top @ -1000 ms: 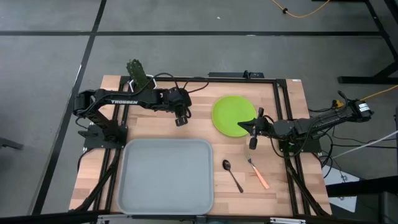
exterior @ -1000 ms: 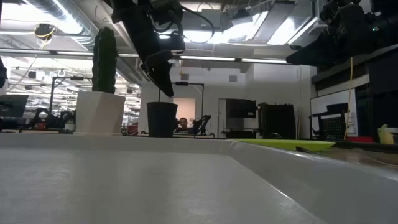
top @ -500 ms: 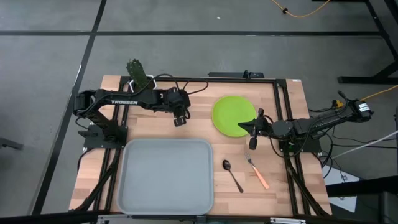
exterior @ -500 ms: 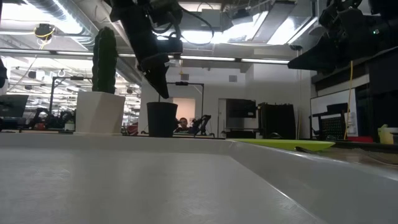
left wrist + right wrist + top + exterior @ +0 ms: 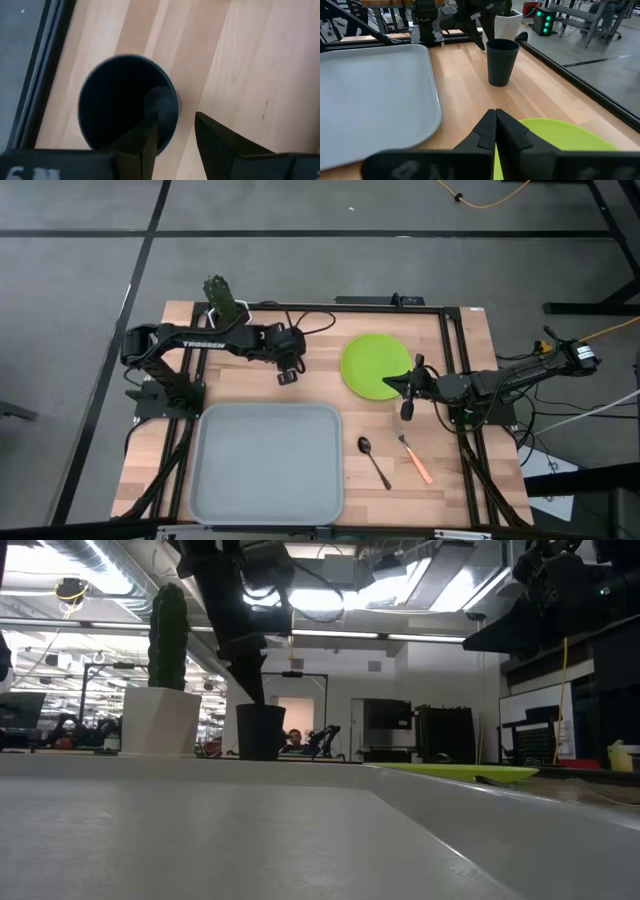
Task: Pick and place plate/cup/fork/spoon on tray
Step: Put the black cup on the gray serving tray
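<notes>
The black cup [image 5: 127,100] stands upright on the wooden table by its base, beyond the tray's far edge; it also shows in the low view [image 5: 260,732]. My left gripper [image 5: 175,120] is open just above the cup's rim, pointing down, one finger over the opening and one outside the wall. My right gripper [image 5: 495,114] is shut and empty, raised over the near right edge of the lime-green plate [image 5: 372,365]. The light-grey tray [image 5: 265,470] lies at the table's near left. The dark spoon [image 5: 374,460] and the orange-handled fork [image 5: 415,455] lie on the table right of the tray.
A white pot with a cactus [image 5: 160,720] stands at the table's far left corner, behind my left arm. Black frame rails run along the table's far, left and right sides. Bare wood shows between the cup and the plate.
My left gripper has shifted a little toward the table's left and come down closer to the cup's rim, its fingers tipping more upright. The cup has stayed in place.
</notes>
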`<act>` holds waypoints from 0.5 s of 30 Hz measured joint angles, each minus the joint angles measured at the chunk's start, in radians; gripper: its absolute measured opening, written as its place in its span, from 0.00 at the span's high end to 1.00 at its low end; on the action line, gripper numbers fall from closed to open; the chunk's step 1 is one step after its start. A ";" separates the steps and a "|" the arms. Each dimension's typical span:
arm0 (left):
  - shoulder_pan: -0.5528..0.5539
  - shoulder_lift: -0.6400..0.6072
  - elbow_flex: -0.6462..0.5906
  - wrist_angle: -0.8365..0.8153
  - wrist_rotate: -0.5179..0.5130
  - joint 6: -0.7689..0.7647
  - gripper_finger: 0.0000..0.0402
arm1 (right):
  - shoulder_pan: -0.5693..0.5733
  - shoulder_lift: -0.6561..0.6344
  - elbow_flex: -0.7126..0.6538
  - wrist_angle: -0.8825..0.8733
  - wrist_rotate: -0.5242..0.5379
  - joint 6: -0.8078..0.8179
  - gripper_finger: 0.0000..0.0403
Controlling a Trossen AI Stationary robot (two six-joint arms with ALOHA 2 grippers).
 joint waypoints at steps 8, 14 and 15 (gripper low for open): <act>0.007 0.099 0.000 0.049 -0.007 0.002 0.70 | 0.000 0.000 0.000 -0.001 0.000 0.000 0.97; 0.032 0.150 0.000 0.081 -0.010 0.002 0.71 | 0.000 0.000 0.000 -0.001 0.000 0.000 0.97; 0.036 0.156 0.000 0.074 -0.008 0.002 0.72 | 0.000 0.000 0.000 0.000 0.000 0.000 0.97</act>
